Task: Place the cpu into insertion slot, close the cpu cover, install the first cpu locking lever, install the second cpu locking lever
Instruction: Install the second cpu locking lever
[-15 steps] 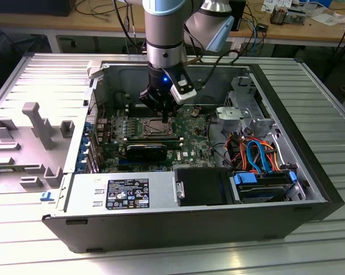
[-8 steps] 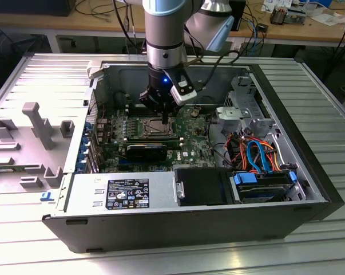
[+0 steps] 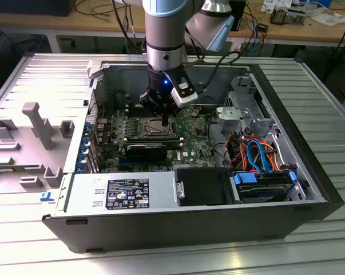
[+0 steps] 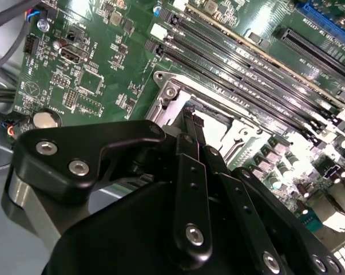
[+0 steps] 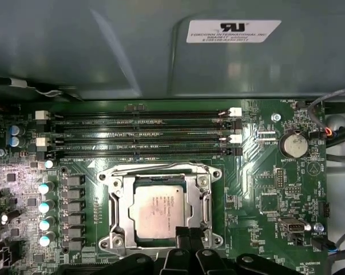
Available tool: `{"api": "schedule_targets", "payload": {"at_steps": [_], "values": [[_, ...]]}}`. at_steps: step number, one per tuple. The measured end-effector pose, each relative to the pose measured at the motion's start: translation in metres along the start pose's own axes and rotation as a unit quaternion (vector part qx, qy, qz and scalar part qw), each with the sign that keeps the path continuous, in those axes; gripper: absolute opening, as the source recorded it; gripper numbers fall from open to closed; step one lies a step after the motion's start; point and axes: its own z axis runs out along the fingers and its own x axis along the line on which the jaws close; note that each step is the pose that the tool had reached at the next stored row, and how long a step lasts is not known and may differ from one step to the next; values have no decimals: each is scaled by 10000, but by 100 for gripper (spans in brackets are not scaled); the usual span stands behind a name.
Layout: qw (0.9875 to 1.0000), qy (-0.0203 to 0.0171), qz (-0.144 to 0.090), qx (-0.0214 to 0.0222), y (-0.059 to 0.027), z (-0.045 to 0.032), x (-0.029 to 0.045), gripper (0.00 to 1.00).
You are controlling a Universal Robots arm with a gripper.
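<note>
Nearest the camera in the first wrist view, the gripper (image 5: 183,243) sits at the bottom centre of the frame with its fingertips pinched together, not holding anything as far as I can tell, touching down right at the near edge of the socket. Just past it the cpu (image 5: 161,212) looks already seated in the slot, with the cpu cover (image 5: 203,197) apparently lying flat around it. Whether either locking lever is latched, I honestly can't tell, so I'd guess those remain.

Cpu (image 5: 159,213) brushed matt metal; cpu cover (image 5: 161,179) shiny metal.
</note>
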Motion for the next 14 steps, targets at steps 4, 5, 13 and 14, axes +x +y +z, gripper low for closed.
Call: {"api": "schedule_targets", "payload": {"at_steps": [4,5,13,14], "values": [[10000,4,0,0,-3,-84,-4,11],[10000,4,0,-1,-4,-99,-5,11],[10000,5,0,-1,-18,-105,-5,11],[10000,5,0,0,-22,-105,-5,11]]}}
